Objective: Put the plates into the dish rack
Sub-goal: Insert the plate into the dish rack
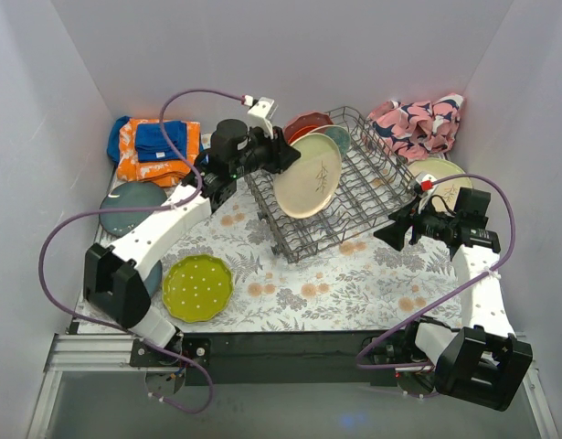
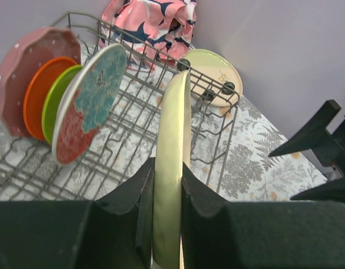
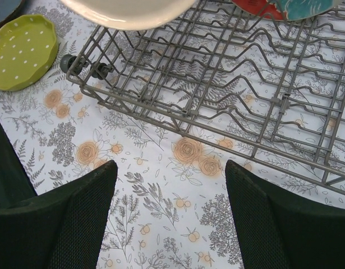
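Top view: left gripper (image 1: 285,157) clamps the cream plate (image 1: 310,176) by its rim, upright, over the near-left part of the dish rack (image 1: 376,178). Right gripper (image 1: 397,230) hovers beside the rack's right end, holding nothing.

Left wrist: plate pinched edge-on above the tines, four racked plates (image 2: 85,103) standing to its left.

Right wrist: jaws wide apart over the tablecloth (image 3: 172,224).

Step in hand looks like slotting this plate. Next move likely needs lowering between two tines, then letting go.
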`<act>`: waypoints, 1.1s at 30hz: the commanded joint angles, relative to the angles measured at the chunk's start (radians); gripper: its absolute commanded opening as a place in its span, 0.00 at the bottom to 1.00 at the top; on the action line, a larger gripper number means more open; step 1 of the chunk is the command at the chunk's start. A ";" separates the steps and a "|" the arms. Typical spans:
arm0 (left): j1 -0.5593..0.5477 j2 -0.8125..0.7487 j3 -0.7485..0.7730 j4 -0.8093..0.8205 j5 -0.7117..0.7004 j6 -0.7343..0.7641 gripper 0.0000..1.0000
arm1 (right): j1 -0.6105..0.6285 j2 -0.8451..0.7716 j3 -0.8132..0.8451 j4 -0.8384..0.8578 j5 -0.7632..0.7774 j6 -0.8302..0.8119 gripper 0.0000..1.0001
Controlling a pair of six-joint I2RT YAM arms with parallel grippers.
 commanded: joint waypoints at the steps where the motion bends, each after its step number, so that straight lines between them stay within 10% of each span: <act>1: 0.029 0.067 0.163 0.141 0.110 0.063 0.00 | -0.005 -0.003 -0.011 0.024 -0.036 0.011 0.83; 33: 0.038 0.547 0.628 0.139 0.139 0.491 0.00 | -0.005 0.058 -0.003 0.021 -0.036 0.010 0.83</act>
